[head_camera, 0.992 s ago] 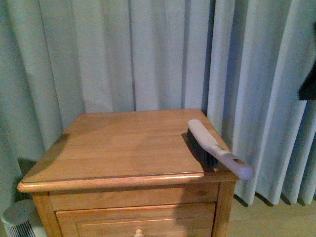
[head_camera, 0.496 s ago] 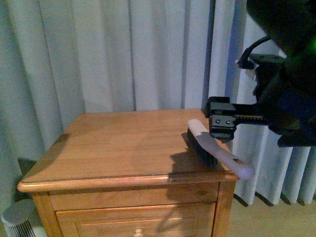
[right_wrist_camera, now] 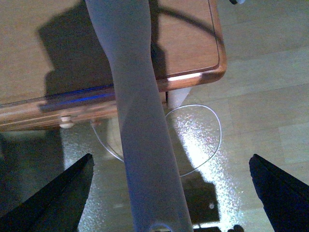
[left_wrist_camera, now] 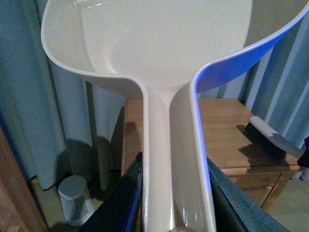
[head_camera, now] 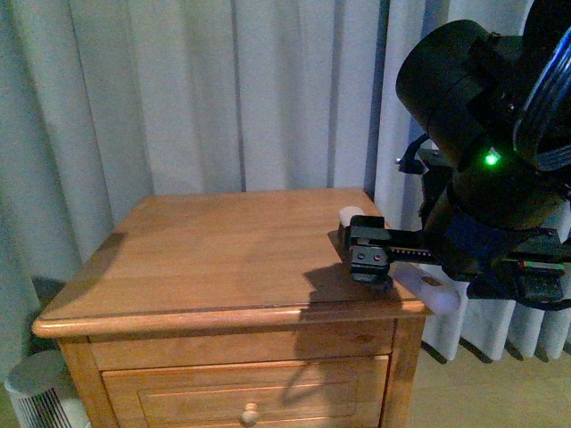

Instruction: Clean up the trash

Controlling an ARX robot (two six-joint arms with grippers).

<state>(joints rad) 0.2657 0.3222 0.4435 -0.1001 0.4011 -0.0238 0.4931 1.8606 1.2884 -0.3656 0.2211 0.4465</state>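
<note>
No trash shows in any view. My left gripper (left_wrist_camera: 174,193) is shut on the handle of the beige dustpan (left_wrist_camera: 164,53), whose scoop looks empty and is held in the air beside the wooden cabinet (left_wrist_camera: 222,130). A brush (head_camera: 428,290) with a pale handle and dark bristles lies along the cabinet's right edge, its handle sticking out past the front corner. My right gripper (head_camera: 370,254) hangs open just over the brush. In the right wrist view the brush handle (right_wrist_camera: 140,121) runs between the wide-spread fingers (right_wrist_camera: 63,193) without touching them.
Pale curtains (head_camera: 223,98) hang close behind and to the right of the cabinet (head_camera: 214,259), which has a drawer with a knob (head_camera: 251,412). A small white ribbed appliance (head_camera: 36,392) stands on the floor at its left. A thin cable (right_wrist_camera: 212,125) loops on the floor below the corner.
My right arm came into the front view from the upper right and dropped down and leftward over the brush. The brush has not moved.
</note>
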